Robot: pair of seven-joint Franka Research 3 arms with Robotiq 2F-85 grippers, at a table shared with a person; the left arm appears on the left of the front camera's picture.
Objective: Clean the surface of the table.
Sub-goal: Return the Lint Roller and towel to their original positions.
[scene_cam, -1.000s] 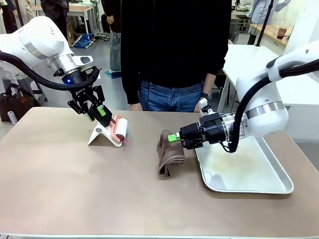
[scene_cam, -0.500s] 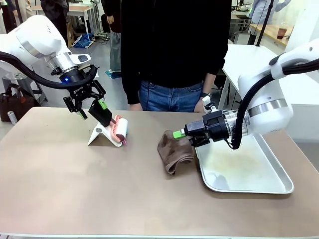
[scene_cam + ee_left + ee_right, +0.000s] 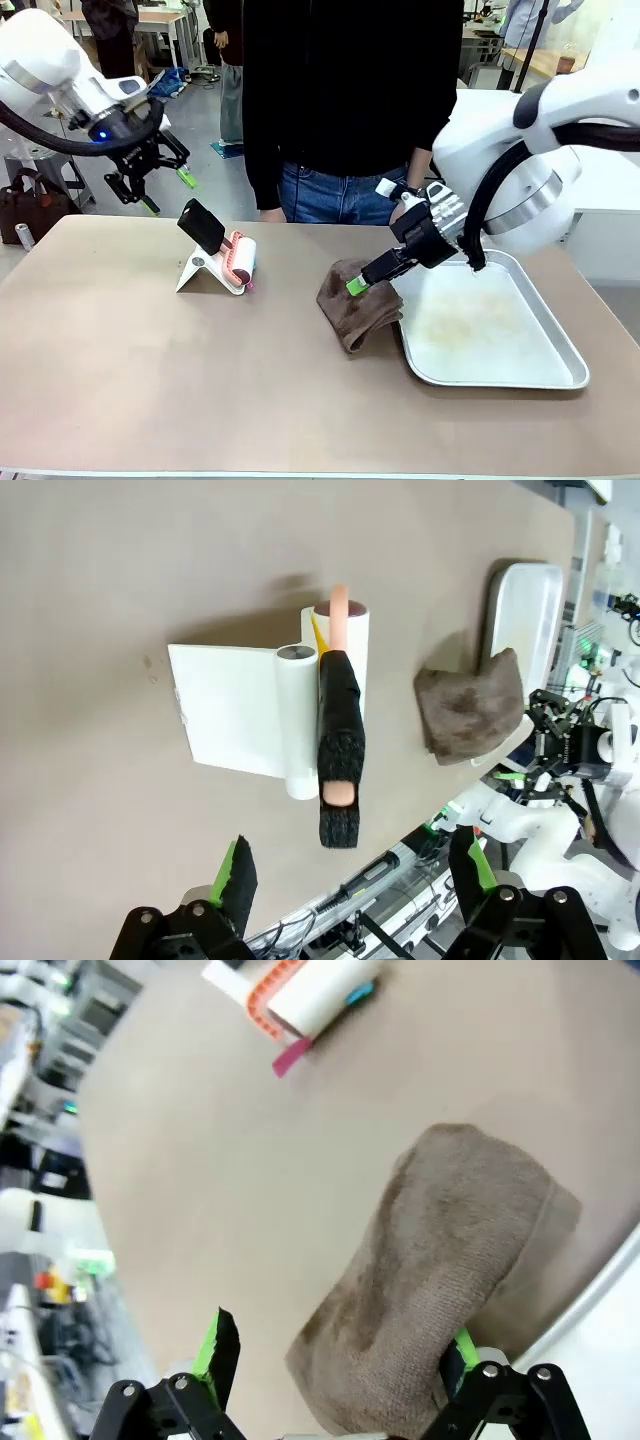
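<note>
My left end effector (image 3: 150,180) hangs spread wide and empty above the tabletop (image 3: 150,380). Below and ahead of it, a lint roller (image 3: 335,715) with a black handle rests in its white stand (image 3: 235,710). My right end effector (image 3: 335,1360) is also wide, empty, fingers straddling a brown cloth (image 3: 355,305) lying beneath it, beside a metal tray (image 3: 520,375).

Robotics lab: white-topped tables (image 3: 500,120) behind.

A crumpled brown terry cloth (image 3: 445,1290) lies on the matte taupe table (image 3: 220,1190), between the right gripper's (image 3: 335,1360) spread green-padded fingers (image 3: 216,1344) — beyond, a white roller with an orange strip (image 3: 310,990).
</note>
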